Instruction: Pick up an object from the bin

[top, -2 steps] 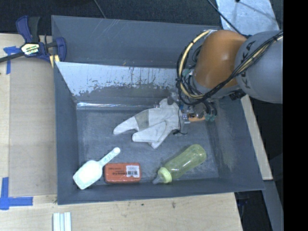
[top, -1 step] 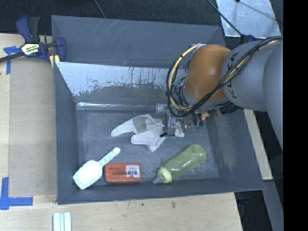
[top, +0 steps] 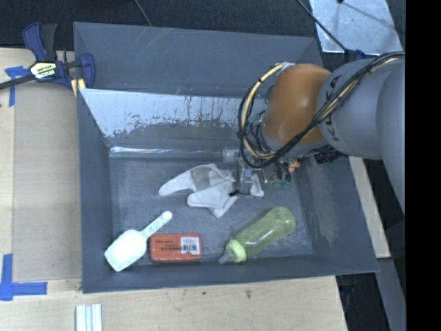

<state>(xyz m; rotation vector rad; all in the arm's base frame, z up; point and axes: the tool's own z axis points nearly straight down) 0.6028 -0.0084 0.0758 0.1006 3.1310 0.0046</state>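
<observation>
Setting: A grey metal bin [top: 207,61] with sloped walls, seen from above. Four loose items lie spaced out on its floor, not heaped.
Item under the gripper: A white crumpled cloth [top: 198,185] lies near the middle of the floor, spread flat with raised folds.
Gripper position: The gripper [top: 242,185] is low in the bin, at the cloth's right-hand end as viewed. Its tip meets the fabric's edge, though actual contact cannot be confirmed.
Gripper state: Open or closed cannot be determined, as the tip is small and shadowed. Nothing is seen held.
Reason for placement: In my judgement the bunched right edge offers folds to pinch. It also lies clear of the walls on the arm's entry side.
Wrist: The orange cover [top: 296,109] and looped cables [top: 249,116] hang directly above the gripper and screen part of it.
Nearest neighbour: A green bottle [top: 265,232] lies on its side just in front of the gripper, apart from the cloth, its cap toward the front wall.
Further out: A red packet [top: 174,247] with a barcode label lies flat by the front wall. A white scoop [top: 131,247] lies just beside it, bowl toward the front-left corner.
Task standing: Judged at the grasp stage. No item has been lifted.
Risk: The limp fabric may slip or trail when raised.
</observation>
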